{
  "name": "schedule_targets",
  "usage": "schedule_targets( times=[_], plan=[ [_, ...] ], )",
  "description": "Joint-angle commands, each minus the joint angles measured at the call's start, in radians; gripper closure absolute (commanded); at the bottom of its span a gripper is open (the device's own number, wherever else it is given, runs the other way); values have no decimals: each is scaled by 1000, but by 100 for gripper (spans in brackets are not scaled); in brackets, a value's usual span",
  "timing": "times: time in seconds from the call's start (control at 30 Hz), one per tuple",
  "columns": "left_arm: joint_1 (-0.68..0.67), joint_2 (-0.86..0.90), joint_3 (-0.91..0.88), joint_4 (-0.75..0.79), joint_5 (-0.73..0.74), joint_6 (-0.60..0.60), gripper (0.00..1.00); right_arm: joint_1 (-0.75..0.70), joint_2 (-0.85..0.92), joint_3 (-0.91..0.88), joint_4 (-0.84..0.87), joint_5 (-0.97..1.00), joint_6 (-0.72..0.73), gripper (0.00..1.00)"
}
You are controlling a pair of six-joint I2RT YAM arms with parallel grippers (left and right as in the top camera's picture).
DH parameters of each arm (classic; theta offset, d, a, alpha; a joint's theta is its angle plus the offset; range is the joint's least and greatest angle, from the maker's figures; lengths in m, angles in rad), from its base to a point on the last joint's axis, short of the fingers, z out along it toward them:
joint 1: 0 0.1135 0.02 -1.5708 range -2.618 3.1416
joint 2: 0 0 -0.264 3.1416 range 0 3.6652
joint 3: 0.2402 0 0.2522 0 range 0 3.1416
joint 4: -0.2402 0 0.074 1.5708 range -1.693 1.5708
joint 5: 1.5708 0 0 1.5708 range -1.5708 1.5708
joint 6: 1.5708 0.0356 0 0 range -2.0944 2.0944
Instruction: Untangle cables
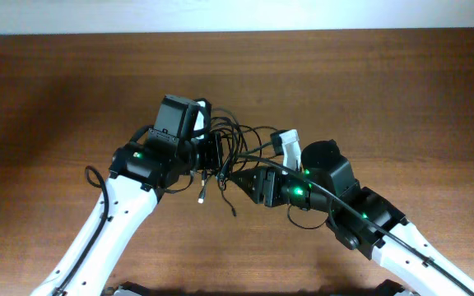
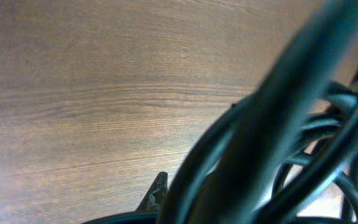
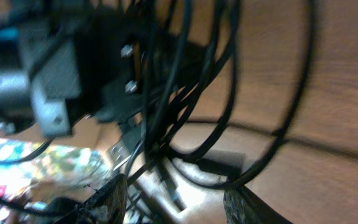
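Two-handedly teasing cables (image 1: 245, 136) apart: pinching the tangle in the closed left gripper (image 1: 208, 158), straddling loops with parted right gripper (image 3: 179, 199); next needing one strand singled out

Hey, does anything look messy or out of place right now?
Yes. The cables are one snarl between the two arms at mid-table, loops crossing every way, with a plug end poking out loose. One strand sits so close to the left wrist camera that it blocks much of its view.
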State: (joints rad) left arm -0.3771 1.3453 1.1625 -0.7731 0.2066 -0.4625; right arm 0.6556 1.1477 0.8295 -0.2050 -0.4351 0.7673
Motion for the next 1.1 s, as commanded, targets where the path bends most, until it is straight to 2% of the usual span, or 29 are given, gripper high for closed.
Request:
schedule_targets(
  times=[0.0, 0.07, 0.13, 0.23, 0.3, 0.33, 0.37, 0.43, 0.6, 0.63, 0.7, 0.73, 0.83, 0.93, 1.0, 1.07],
  plan=[
    [0, -5, 3, 2, 36, 279, 100, 5, 2, 21, 6, 136, 0, 50],
    [-6, -5, 3, 10, 45, 305, 100, 5, 4, 34, 7, 167, 1, 51],
    [-77, -5, 3, 58, 40, 323, 100, 31, 8, 37, 4, 210, 38, 53],
    [-192, -4, 3, 92, -95, 321, 100, 94, 22, 37, -11, 327, 120, 53],
    [-226, -4, 3, 93, -111, 301, 100, 97, 22, 37, -16, 353, 174, 55],
    [-231, -6, 3, 103, -111, 253, 100, 97, 24, 37, -130, 471, 224, 63],
    [-223, -16, 3, 103, -133, 229, 100, 97, 24, 37, -315, 626, 325, 67],
    [-177, -71, 3, 87, -151, 196, 100, 86, 24, 37, -523, 770, 420, 71],
    [-55, -256, 3, 76, -151, 186, 100, 55, 24, 37, -573, 709, 415, 86],
    [-41, -272, 3, 72, -151, 186, 100, 56, 20, 39, -535, 617, 361, 92],
    [-39, -259, 3, 69, -113, 151, 100, 56, 3, 39, -261, 230, 52, 96],
    [-39, -249, 3, 63, -109, 107, 100, 55, -3, 39, -132, 77, -24, 96],
    [-39, -209, 3, 61, -37, 81, 100, 55, -2, 39, 196, -294, -85, 96],
    [-39, -162, 3, 56, -89, 81, 100, 55, -2, 39, 515, -680, -203, 96],
    [-38, -127, 3, 85, -99, 62, 100, 55, -2, 39, 629, -777, -215, 96],
    [-36, -118, 3, 103, -94, 40, 100, 51, 8, 39, 579, -745, -237, 96]
  ],
)
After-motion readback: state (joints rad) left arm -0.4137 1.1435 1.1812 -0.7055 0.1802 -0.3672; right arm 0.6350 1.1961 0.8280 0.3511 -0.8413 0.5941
